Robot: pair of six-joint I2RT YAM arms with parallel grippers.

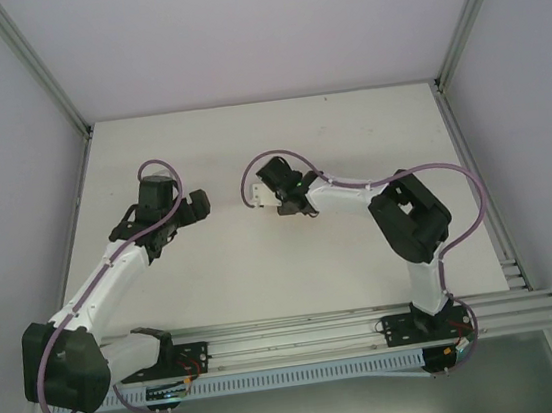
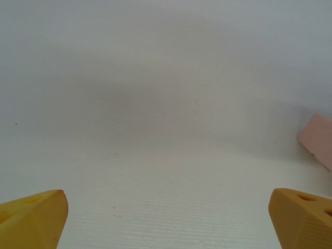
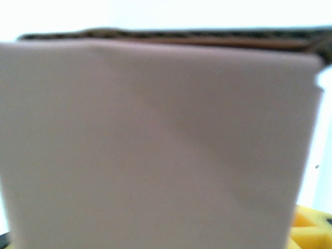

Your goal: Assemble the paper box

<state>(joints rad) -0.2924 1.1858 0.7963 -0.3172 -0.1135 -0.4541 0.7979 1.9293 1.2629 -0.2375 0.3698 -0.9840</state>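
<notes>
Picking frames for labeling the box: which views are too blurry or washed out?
Right wrist: box close, blurred, colour washed pale, background blown white. Left wrist: fairly sharp, soft shadow band across the table, box cropped at the right edge. Top: sharp, box small and pale.
</notes>
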